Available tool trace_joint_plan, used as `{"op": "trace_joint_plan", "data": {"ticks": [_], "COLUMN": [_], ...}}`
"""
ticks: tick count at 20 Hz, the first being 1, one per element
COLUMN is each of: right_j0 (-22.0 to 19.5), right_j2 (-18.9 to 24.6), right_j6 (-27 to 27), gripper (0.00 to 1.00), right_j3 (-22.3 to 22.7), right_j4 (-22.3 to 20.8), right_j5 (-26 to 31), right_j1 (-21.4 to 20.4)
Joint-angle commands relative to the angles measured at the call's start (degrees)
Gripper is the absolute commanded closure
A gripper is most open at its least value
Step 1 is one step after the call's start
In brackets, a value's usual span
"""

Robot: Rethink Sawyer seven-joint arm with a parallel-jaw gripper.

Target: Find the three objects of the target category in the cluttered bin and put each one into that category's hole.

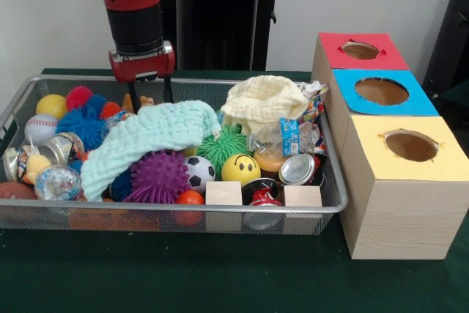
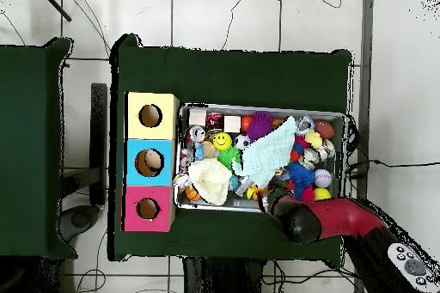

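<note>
Wire mesh bin [image 1: 22, 100] sits just left of the wooden box [image 1: 399, 203] with red, blue and yellow holed tops, crammed with balls, cans, wooden cubes. Black two-finger gripper [image 1: 150, 94] hangs parted, empty, tips dipping behind the light green waffle cloth [image 1: 146, 137] at the bin's back. Cream cloth [image 1: 264, 104] and green cloth hide much clutter; target category unclear.

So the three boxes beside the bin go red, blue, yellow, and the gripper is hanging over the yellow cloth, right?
Not quite. The boxes do run red, blue, yellow, but the front view shows the gripper at the bin's far side, beside the light green cloth; the yellow cloth lies nearer the boxes.
</note>
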Motion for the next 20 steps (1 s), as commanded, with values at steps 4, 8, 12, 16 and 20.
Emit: {"op": "trace_joint_plan", "data": {"ticks": [4, 8, 12, 16, 20], "right_j0": [-2.3, -2.6, -2.2, -0.3, 3.1], "right_j2": [3.0, 3.5, 2.9, -0.4, -5.3], "right_j6": [-7.0, -7.7, -7.1, -2.8, 3.1], "gripper": [0.00, 0.00, 0.00, 0.00, 0.00], "right_j3": [-7.4, -7.1, -8.0, -7.4, -6.8], "right_j4": [-3.4, -3.0, -3.8, -6.0, -9.0], "right_j5": [1.5, 2.6, 2.3, -1.0, -5.0], "right_j1": [-2.5, -4.2, -1.9, 0.6, 4.1]}}
